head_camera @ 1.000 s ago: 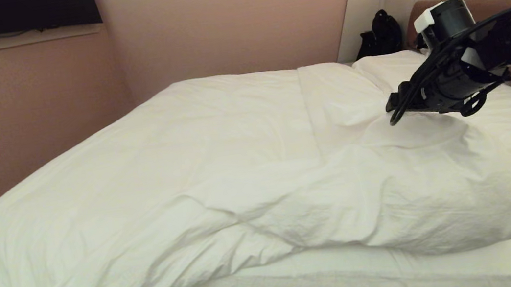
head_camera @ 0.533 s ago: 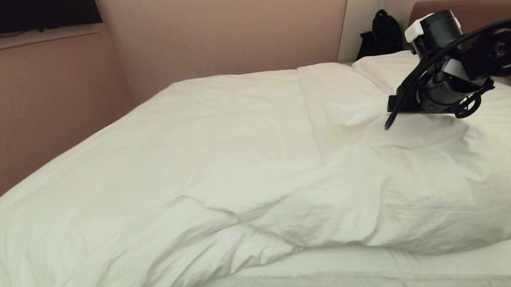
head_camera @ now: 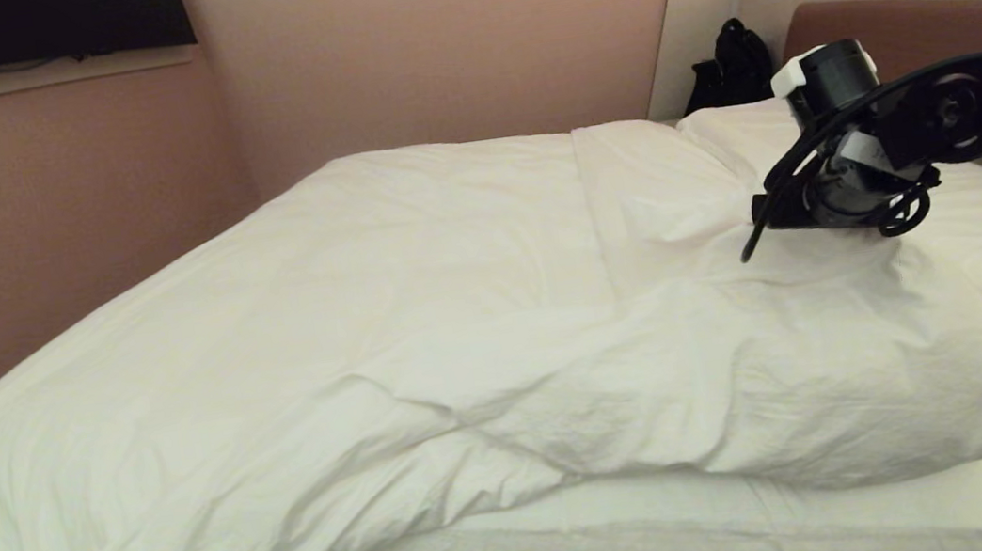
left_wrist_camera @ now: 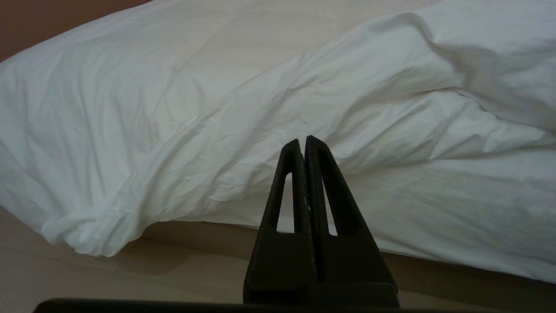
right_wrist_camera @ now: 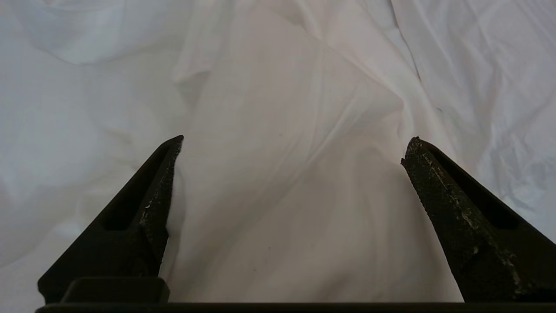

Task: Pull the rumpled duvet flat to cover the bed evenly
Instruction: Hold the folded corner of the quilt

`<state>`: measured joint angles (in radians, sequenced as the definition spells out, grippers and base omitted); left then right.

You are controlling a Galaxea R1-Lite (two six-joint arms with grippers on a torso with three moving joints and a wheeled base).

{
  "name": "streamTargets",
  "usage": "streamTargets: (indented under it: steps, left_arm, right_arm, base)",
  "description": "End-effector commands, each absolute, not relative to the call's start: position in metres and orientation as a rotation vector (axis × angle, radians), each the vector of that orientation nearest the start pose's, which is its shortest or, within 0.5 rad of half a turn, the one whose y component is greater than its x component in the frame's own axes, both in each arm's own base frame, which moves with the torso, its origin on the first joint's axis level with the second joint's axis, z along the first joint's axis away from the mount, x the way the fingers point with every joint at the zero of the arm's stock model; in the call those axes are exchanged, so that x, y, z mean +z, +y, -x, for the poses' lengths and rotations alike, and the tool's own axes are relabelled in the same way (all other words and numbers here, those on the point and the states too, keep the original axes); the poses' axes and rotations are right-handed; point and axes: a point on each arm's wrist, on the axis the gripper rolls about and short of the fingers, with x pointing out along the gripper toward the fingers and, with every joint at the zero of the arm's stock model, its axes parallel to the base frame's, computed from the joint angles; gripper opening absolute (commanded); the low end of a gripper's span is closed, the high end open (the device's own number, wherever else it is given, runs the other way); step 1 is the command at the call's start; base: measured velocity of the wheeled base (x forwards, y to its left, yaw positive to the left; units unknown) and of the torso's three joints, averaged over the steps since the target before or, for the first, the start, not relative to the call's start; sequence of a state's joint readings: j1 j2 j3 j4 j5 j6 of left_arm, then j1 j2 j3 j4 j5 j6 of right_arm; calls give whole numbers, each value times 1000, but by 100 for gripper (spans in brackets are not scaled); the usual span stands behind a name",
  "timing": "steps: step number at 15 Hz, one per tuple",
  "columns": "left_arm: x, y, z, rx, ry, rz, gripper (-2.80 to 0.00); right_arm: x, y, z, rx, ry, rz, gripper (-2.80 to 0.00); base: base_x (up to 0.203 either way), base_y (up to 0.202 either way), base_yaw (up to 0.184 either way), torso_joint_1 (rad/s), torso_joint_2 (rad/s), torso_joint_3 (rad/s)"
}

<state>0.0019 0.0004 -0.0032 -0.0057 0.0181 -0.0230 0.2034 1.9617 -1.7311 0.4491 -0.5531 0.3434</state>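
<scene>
The white duvet (head_camera: 421,323) lies rumpled on the bed (head_camera: 913,21), bunched into a puffy fold (head_camera: 800,387) at the near right, with bare mattress sheet (head_camera: 630,542) below it. My right arm (head_camera: 857,170) reaches in from the right, low over the duvet near the headboard end. In the right wrist view my right gripper (right_wrist_camera: 296,140) stands wide open just above a creased ridge of duvet (right_wrist_camera: 282,78), nothing between its fingers. My left gripper (left_wrist_camera: 302,140) is shut and empty, parked low in front of the bed's near side, facing the hanging duvet edge (left_wrist_camera: 100,234).
A black bag (head_camera: 734,68) sits in the corner by the pale grey headboard surround. White pillows (head_camera: 747,133) lie beyond my right arm. A pink wall runs along the bed's far side, with a dark screen (head_camera: 50,25) on it. Beige floor (left_wrist_camera: 108,278) shows beneath the left gripper.
My right arm has sunk closer to the duvet and its wrist has tipped; the gripper stayed open. The duvet and left arm have not moved.
</scene>
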Motion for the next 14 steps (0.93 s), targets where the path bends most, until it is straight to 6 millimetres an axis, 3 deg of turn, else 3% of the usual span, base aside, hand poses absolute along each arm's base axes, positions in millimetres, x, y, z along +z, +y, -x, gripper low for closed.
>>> streamTargets:
  steps: [1,10,11,14]
  left_arm:
    - [77,0,23,20,-9,23,-280]
    - [77,0,23,21,-9,23,-280]
    - [77,0,23,21,-9,23,-280]
    - [77,0,23,21,-9,23,-280]
  right_arm:
    - [247,64,-372,-460,570,-69,0]
    - [220,59,-388,-568,602,-55,0]
    - [220,58,-388,-568,600,-58,-280]
    - [225,59,-386,-570,583,-74,-280]
  base:
    - [0,0,0,0,0,0]
    - [0,0,0,0,0,0]
    - [0,0,0,0,0,0]
    - [0,0,0,0,0,0]
